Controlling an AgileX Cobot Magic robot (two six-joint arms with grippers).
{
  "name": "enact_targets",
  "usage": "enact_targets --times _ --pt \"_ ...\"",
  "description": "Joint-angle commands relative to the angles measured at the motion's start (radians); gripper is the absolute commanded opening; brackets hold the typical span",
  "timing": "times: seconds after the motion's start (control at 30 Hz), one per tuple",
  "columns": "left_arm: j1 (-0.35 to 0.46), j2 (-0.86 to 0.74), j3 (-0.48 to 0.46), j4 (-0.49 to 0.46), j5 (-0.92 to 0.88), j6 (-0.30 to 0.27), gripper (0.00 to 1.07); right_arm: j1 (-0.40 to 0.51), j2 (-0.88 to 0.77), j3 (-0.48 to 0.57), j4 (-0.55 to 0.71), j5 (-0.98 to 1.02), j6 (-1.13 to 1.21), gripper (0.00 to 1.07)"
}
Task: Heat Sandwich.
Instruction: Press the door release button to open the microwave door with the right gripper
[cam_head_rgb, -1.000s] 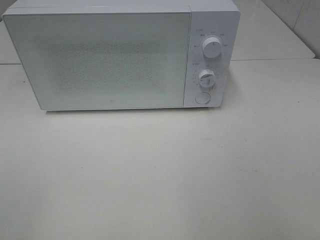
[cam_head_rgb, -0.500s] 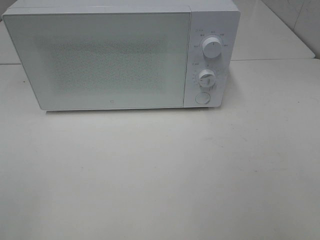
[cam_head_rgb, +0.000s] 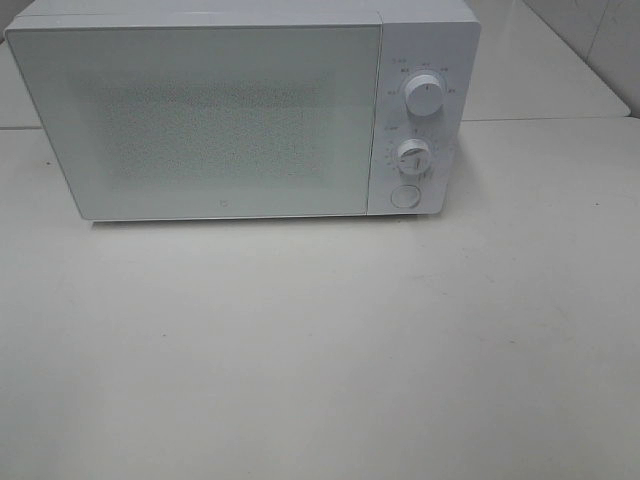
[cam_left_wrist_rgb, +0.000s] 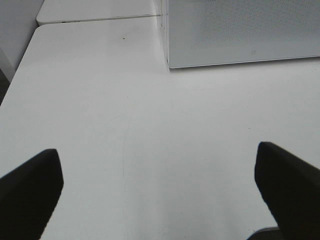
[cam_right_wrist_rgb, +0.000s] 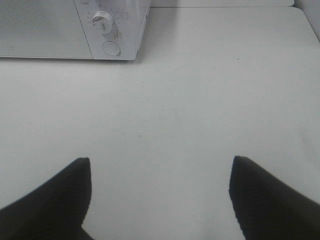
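Note:
The white microwave (cam_head_rgb: 240, 115) stands at the back of the table with its door shut. Two knobs (cam_head_rgb: 424, 97) and a round button sit on its right panel. The sandwich is out of view. My left gripper (cam_left_wrist_rgb: 157, 172) is open over bare table, some way in front of the microwave's (cam_left_wrist_rgb: 240, 30) lower left corner, nothing between its dark fingers (cam_left_wrist_rgb: 30, 192). Over the table in front of the microwave's (cam_right_wrist_rgb: 70, 27) control panel my right gripper (cam_right_wrist_rgb: 160, 187) is open and empty too. Neither gripper shows in the exterior high view.
The white table (cam_head_rgb: 320, 340) spreads wide in front of the microwave. Its left edge (cam_left_wrist_rgb: 20, 70) and right edge (cam_right_wrist_rgb: 312, 30) show in the wrist views. A second table (cam_head_rgb: 540, 60) adjoins at the back.

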Motion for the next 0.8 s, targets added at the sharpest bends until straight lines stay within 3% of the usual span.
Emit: enact_targets --times 0.03,0.47,0.67,0.8 --pt "0.003 -0.022 0.002 -0.004 -0.008 -0.007 0.99 -0.032 -0.028 0.002 -0.010 -0.012 0.016 0.73" --pt "0.003 -0.022 0.002 -0.004 -0.008 -0.007 0.99 -0.043 -0.028 0.002 -0.006 -0.012 0.013 0.71" --pt "0.003 -0.022 0.002 -0.004 -0.008 -0.007 0.99 -0.043 -0.028 -0.005 -0.003 -0.019 0.013 0.80" --pt "0.003 -0.022 0.002 -0.004 -0.008 -0.007 0.99 -0.043 -0.016 -0.025 -0.001 -0.042 0.013 0.81"
